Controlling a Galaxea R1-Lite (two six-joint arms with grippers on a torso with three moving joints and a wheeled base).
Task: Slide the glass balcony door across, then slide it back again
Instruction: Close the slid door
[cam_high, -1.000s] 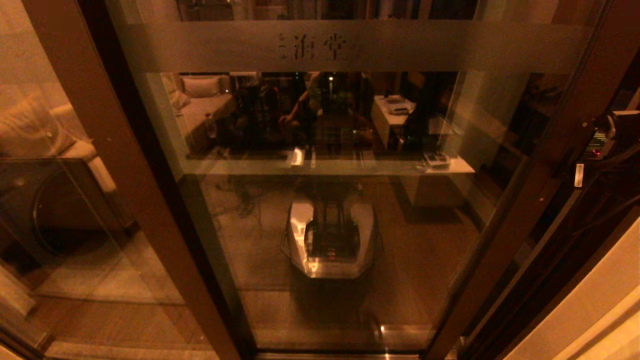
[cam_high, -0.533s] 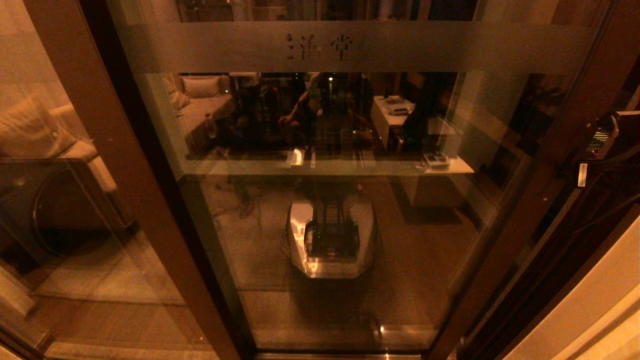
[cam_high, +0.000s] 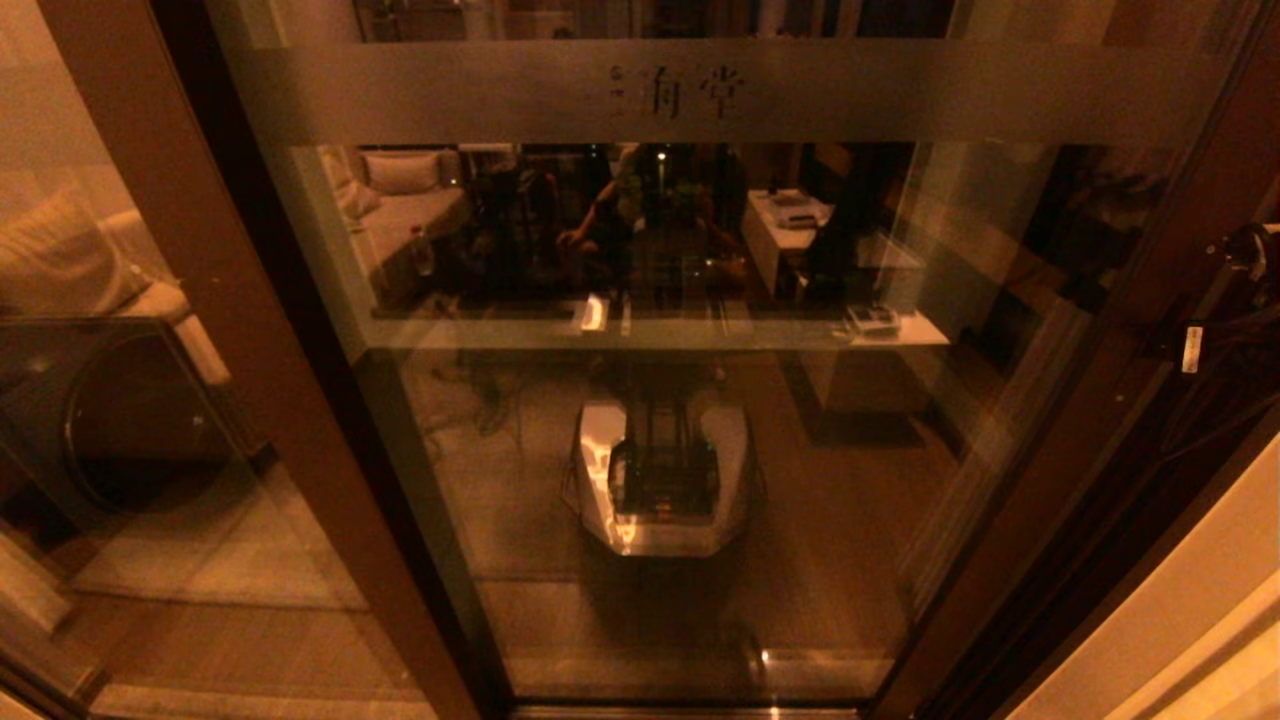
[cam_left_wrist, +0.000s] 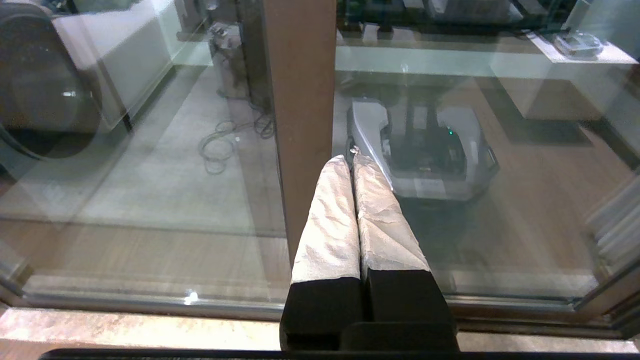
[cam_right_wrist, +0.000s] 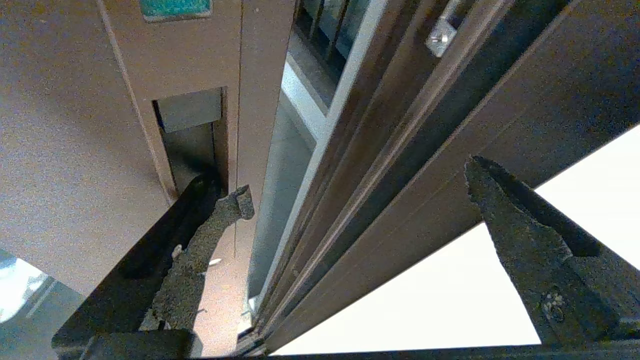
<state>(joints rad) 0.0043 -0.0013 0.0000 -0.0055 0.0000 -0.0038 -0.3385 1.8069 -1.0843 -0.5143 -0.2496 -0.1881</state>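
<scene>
Hooking one finger (cam_right_wrist: 220, 210) into the door (cam_high: 660, 400) handle recess (cam_right_wrist: 192, 135), the right gripper (cam_right_wrist: 357, 192) stands spread to push it; the left gripper (cam_left_wrist: 353, 155), pressed together, idles.

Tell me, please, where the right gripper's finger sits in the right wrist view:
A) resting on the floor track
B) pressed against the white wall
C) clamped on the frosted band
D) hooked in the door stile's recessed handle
D: one finger of the open right gripper reaches into the recessed handle on the glass balcony door stile.
</scene>
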